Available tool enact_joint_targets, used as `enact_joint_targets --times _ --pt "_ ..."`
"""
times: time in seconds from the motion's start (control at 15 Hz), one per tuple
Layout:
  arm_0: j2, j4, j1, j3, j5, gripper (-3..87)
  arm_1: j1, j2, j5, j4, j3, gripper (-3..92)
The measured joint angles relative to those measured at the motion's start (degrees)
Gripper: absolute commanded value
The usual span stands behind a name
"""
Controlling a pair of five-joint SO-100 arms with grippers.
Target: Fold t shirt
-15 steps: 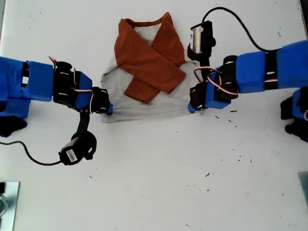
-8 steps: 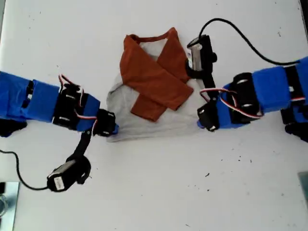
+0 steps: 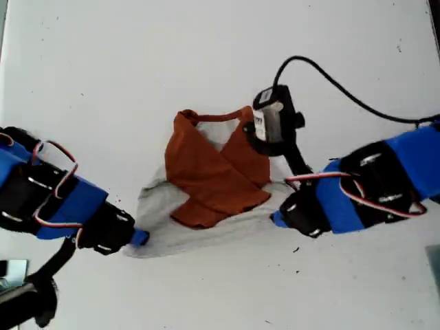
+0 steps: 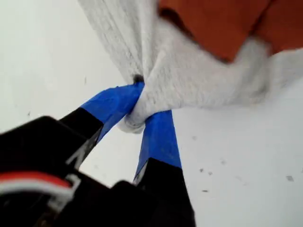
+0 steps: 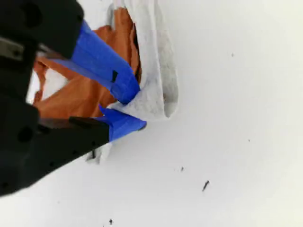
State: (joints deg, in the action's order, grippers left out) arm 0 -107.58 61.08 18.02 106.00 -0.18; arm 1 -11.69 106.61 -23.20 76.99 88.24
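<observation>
Over the past second the t shirt (image 3: 206,182) has been dragged toward the bottom of the exterior view, and both arms have been swung down with it, the hem now drawn into a taut, slanting line between them. At the exterior view's left, one hem corner is pinched tight by my first gripper (image 3: 137,238); in the first wrist view (image 4: 142,106) the blue jaws are seen clamped on a bunched knot of grey cloth. At the exterior view's right, the other end of the hem is held by my second gripper (image 3: 278,220), and the second wrist view (image 5: 135,111) shows its jaws nearly closed with a fold of grey fabric caught between them. The shirt lies near the middle of the white table (image 3: 206,55), neckline toward the top of the exterior view, mostly flat, with the hem corners raised at the jaws. The rust-orange sleeves (image 3: 216,172) are already crossed over the grey body, so the sleeve fold can be counted as done. What is judged to remain is the last fold: the hem is yet to be carried up over the sleeves toward the neckline and laid down, then released and perhaps smoothed.
</observation>
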Motion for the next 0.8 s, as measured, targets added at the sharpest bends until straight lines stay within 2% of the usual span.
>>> enact_joint_targets --times 0.13,0.2,0.27,0.33,0.47,0.53,0.6,0.73,0.8 --pt "-11.51 0.00 -10.02 5.71 5.80 -0.3 11.87 1.23 -5.54 -0.53 0.35 3.7" --pt "-18.37 -0.79 -17.23 10.99 8.44 5.1 18.63 3.16 -8.17 -3.08 3.78 11.3" --pt "-25.40 -3.25 -25.66 17.84 12.39 25.5 25.58 4.92 -10.02 -8.26 9.40 34.6" --pt "-30.23 -6.68 -35.51 26.10 16.35 29.3 32.87 6.86 -10.28 -15.47 17.49 34.3" --pt "-33.31 -9.23 -54.58 36.30 20.74 40.0 47.55 11.16 -9.58 -30.15 34.19 34.3" --pt "-34.72 -10.02 -58.36 37.44 22.15 31.4 52.82 17.93 -8.44 -35.77 42.63 34.3" --pt "-37.18 -10.55 -58.62 38.85 23.99 25.3 56.51 27.86 -6.77 -38.06 51.50 34.3" --pt "-49.92 -11.69 -60.73 47.29 19.60 20.9 63.46 48.78 -4.39 -31.29 64.95 34.3" --pt "-59.94 -11.69 -60.56 53.70 18.63 20.9 62.93 59.15 -4.48 -25.14 67.24 34.3"
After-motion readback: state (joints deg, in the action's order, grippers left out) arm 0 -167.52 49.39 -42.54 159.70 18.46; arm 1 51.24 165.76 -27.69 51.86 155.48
